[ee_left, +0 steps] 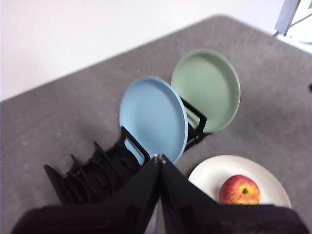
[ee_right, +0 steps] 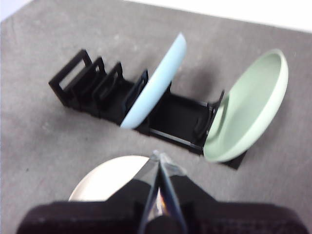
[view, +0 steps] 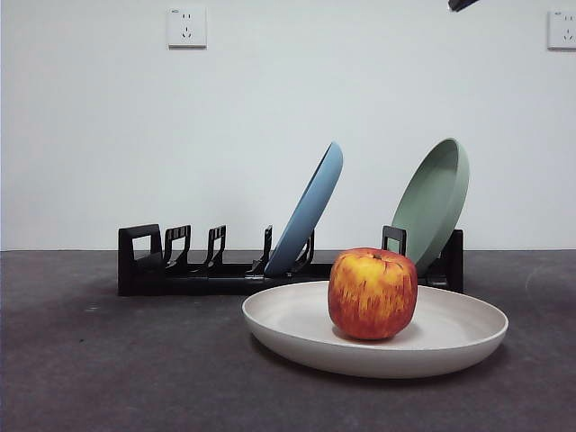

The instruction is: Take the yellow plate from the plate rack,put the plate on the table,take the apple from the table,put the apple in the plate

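Observation:
The cream "yellow" plate (view: 450, 337) lies flat on the dark grey table (view: 108, 369) in front of the black plate rack (view: 180, 270). The red-and-yellow apple (view: 373, 293) sits upright in it. The plate (ee_left: 214, 173) and apple (ee_left: 240, 190) also show in the left wrist view; the plate's edge (ee_right: 105, 180) shows in the right wrist view. My left gripper (ee_left: 158, 158) is shut and empty, high above the rack (ee_left: 92, 173). My right gripper (ee_right: 158, 157) is shut and empty, high above the plate. A black arm tip (view: 462, 4) shows at the top of the front view.
A blue plate (view: 310, 211) and a pale green plate (view: 435, 202) lean in the rack behind the cream plate. Wall sockets (view: 186, 27) are on the white wall. The table's far edge (ee_left: 122, 53) runs along the wall.

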### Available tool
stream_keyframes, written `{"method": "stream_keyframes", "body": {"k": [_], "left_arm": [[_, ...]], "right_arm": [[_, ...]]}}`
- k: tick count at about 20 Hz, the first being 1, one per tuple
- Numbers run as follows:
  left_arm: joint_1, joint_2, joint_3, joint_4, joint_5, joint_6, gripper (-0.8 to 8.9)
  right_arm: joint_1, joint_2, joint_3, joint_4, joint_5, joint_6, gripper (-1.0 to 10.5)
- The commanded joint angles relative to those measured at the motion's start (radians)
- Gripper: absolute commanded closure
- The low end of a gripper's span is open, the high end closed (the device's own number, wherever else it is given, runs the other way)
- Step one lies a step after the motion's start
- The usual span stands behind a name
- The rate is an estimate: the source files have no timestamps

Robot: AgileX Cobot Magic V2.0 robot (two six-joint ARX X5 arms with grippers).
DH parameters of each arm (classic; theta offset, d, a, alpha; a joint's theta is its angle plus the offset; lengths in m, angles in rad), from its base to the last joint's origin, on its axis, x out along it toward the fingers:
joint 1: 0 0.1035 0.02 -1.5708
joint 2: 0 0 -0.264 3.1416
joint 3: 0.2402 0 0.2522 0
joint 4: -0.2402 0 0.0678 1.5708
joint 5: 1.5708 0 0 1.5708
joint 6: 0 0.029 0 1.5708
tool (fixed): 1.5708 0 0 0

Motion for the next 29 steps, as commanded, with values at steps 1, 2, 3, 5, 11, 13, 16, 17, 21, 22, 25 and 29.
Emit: {"method": "stream_keyframes", "body": {"k": [1, 2, 3, 5, 11, 13, 16, 17, 21, 22, 25, 29], "left_arm": [[-0.043, -0.02, -0.122, 0.102, -0.042, -0.006, 8.22], [-0.055, -0.029, -0.178, 0.152, -0.048, -0.021, 8.22], [-0.066, -0.039, -0.235, 0.203, -0.051, -0.043, 8.22], [-0.09, -0.056, -0.347, 0.303, -0.064, -0.084, 8.22], [-0.149, -0.077, -0.586, 0.453, -0.127, -0.127, 8.22], [-0.177, -0.079, -0.652, 0.524, -0.148, -0.144, 8.22], [-0.213, -0.079, -0.698, 0.571, -0.166, -0.156, 8.22], [-0.223, -0.079, -0.698, 0.571, -0.17, -0.155, 8.22], [-0.234, -0.079, -0.698, 0.595, -0.167, -0.155, 8.21], [-0.234, -0.078, -0.698, 0.58, -0.168, -0.154, 8.17], [-0.232, -0.078, -0.698, 0.547, -0.17, -0.154, 8.17], [-0.232, -0.078, -0.698, 0.546, -0.169, -0.154, 8.17]], "right_arm": [[0.01, 0.0, -0.021, 0.002, 0.001, 0.015, 9.6], [0.017, -0.005, -0.038, 0.003, 0.001, 0.015, 9.6], [0.024, -0.008, -0.063, 0.013, 0.002, 0.015, 9.6], [0.028, -0.023, -0.139, 0.047, 0.002, 0.015, 9.6], [0.07, -0.113, -0.423, 0.251, 0.002, 0.09, 9.6], [0.106, -0.14, -0.491, 0.316, 0.006, 0.103, 9.6], [0.157, -0.146, -0.522, 0.343, 0.009, 0.118, 9.6], [0.167, -0.146, -0.522, 0.346, 0.009, 0.117, 9.6], [0.176, -0.146, -0.522, 0.348, 0.006, 0.117, 9.6], [0.176, -0.146, -0.522, 0.345, 0.006, 0.118, 9.5], [0.176, -0.146, -0.522, 0.34, 0.005, 0.117, 9.5], [0.176, -0.146, -0.522, 0.34, 0.006, 0.117, 9.5]]}}
